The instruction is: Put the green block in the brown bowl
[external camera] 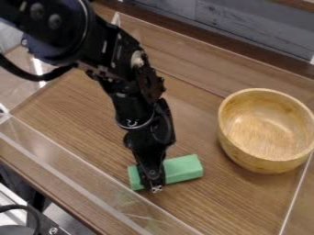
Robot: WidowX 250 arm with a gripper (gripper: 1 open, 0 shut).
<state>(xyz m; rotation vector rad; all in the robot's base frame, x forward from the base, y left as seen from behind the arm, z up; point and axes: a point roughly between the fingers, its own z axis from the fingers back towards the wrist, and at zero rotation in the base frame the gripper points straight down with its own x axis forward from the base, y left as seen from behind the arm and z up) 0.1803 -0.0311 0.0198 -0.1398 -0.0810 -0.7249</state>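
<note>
The green block point(182, 168) lies flat on the wooden table, near the front edge, left of the brown bowl point(266, 128). My gripper point(153, 182) points straight down onto the block's left end, with the black fingers shut on the green block. The block's left part is hidden behind the fingers. Off to the right the bowl stands upright with nothing in it, less than half a block's length from the green block.
Clear plastic walls point(73, 188) run along the front and left of the table point(185, 83). The black arm point(98, 55) reaches in from the upper left. A grey wall panel point(245, 23) stands behind the table.
</note>
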